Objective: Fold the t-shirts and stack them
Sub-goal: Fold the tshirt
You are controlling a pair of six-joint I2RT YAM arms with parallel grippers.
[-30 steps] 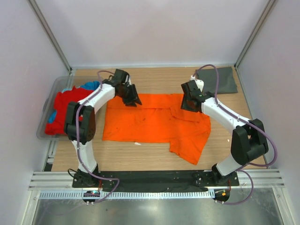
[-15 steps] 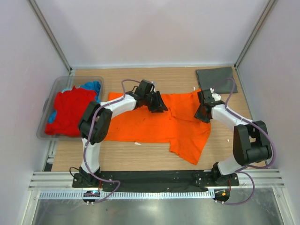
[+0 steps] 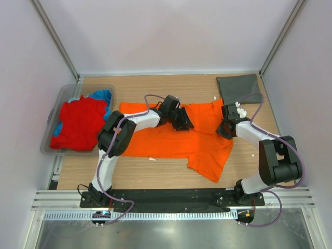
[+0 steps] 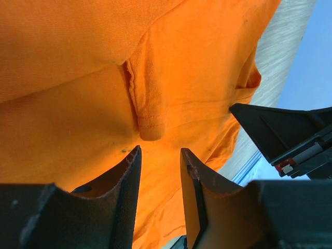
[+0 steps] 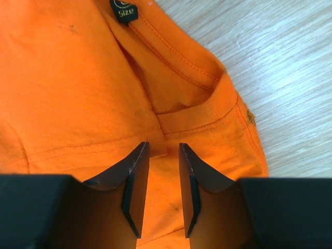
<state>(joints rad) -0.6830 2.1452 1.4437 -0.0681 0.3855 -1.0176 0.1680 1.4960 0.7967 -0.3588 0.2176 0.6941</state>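
A bright orange t-shirt [image 3: 166, 140] lies spread across the middle of the wooden table, with one sleeve trailing toward the near right. My left gripper [image 3: 185, 123] hovers low over its far middle part, jaws open [image 4: 160, 155], with a small folded hem [image 4: 150, 124] just ahead of them. My right gripper [image 3: 222, 130] is open [image 5: 163, 150] over the collar [image 5: 187, 104], near the black size label [image 5: 123, 10]. A folded dark grey t-shirt [image 3: 238, 89] lies at the back right. A red t-shirt [image 3: 78, 122] and a blue t-shirt [image 3: 101, 95] fill the tub.
A clear plastic tub [image 3: 52, 116] stands at the table's left edge. White walls enclose the table on three sides. A small white scrap [image 3: 151, 158] lies at the orange shirt's near edge. The right arm's gripper [image 4: 290, 140] shows in the left wrist view.
My left gripper has swept right from the shirt's far left corner to its far middle. My right gripper has shifted right to the collar. The shirt's far right corner now points toward the grey shirt.
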